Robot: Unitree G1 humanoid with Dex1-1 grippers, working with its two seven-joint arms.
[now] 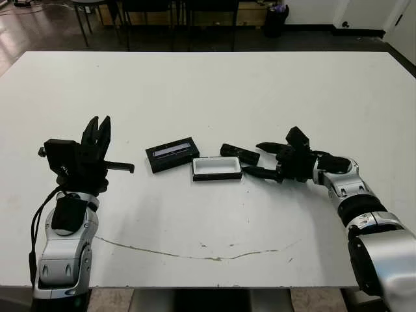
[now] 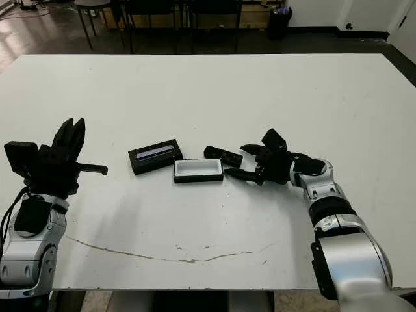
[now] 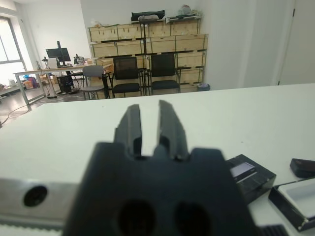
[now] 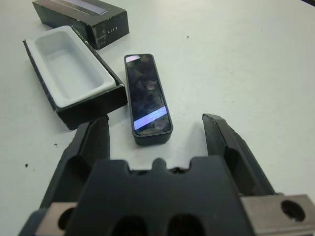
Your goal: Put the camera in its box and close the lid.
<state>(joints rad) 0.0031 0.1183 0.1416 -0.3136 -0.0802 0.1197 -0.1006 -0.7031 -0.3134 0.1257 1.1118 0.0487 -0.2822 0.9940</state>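
While nothing of the task is yet done, all three pieces sit ready near mid-table: camera (image 4: 147, 98) lying flat on the table (image 1: 214, 84), just beside the box (image 4: 74, 78) at its far right corner, glossy face up; box open and empty, white lining showing; lid (image 1: 172, 155) apart on the robot's left of the box, stripe up, close by but seemingly not touching. Right gripper (image 4: 157, 132) low over the table with fingers spread wide, holding nothing, pointed at the near end of the camera, one finger close to the box wall. Left gripper (image 1: 97, 133) raised well to the left, fingers nearly together with a narrow gap, clamped on nothing. Still to do, judging from the layout: grasp the camera, seat it in the tray, fetch the lid, press it on. Room to move looks generous: bare white table on all sides, edges far from the pieces. Tightest spot: the narrow gap between camera and box wall, where a finger could nudge the tray.
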